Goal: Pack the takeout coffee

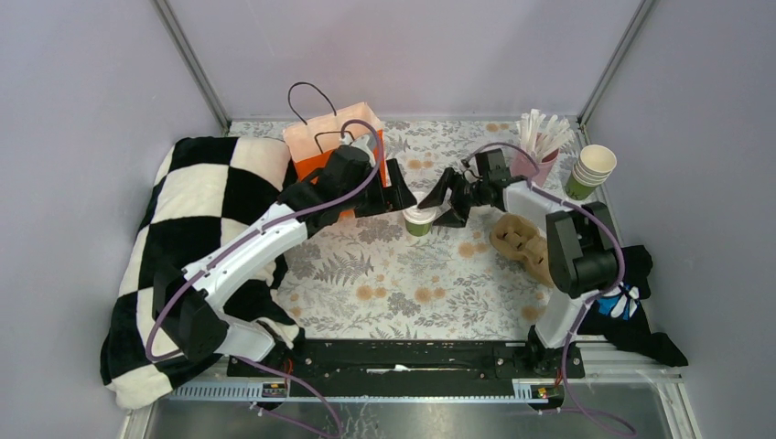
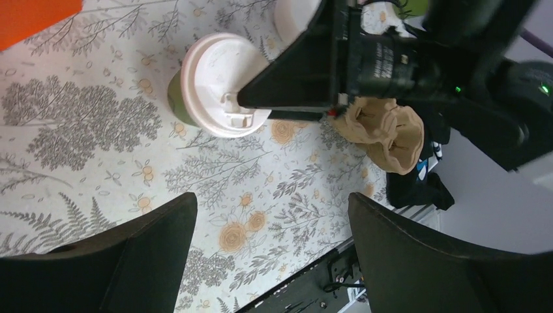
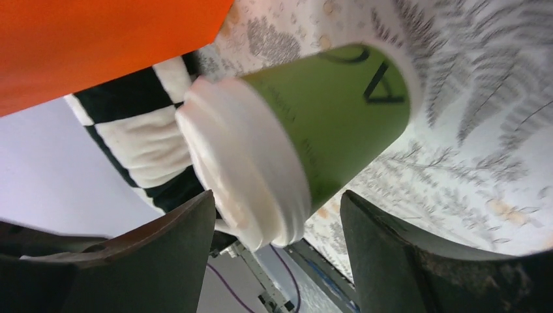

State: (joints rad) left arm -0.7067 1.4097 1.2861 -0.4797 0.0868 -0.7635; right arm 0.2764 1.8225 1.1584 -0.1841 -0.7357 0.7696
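The takeout coffee (image 1: 420,219), a small green cup with a white lid, stands upright on the floral cloth in the middle of the table. My right gripper (image 1: 441,208) is open just to its right, one finger reaching over the lid. In the right wrist view the cup (image 3: 326,111) fills the frame and its lid edge lies between the spread fingers of that gripper (image 3: 277,228), not clamped. My left gripper (image 1: 403,197) is open and empty just left of the cup. In the left wrist view the cup (image 2: 218,85) sits beyond the left gripper (image 2: 272,228).
An orange paper bag (image 1: 334,146) stands behind the left gripper. The brown pulp carrier (image 1: 523,242) lies right of the cup. A stack of lidless green cups (image 1: 590,171) and a pink cup of straws (image 1: 542,142) stand back right. A checkered blanket (image 1: 197,238) covers the left side.
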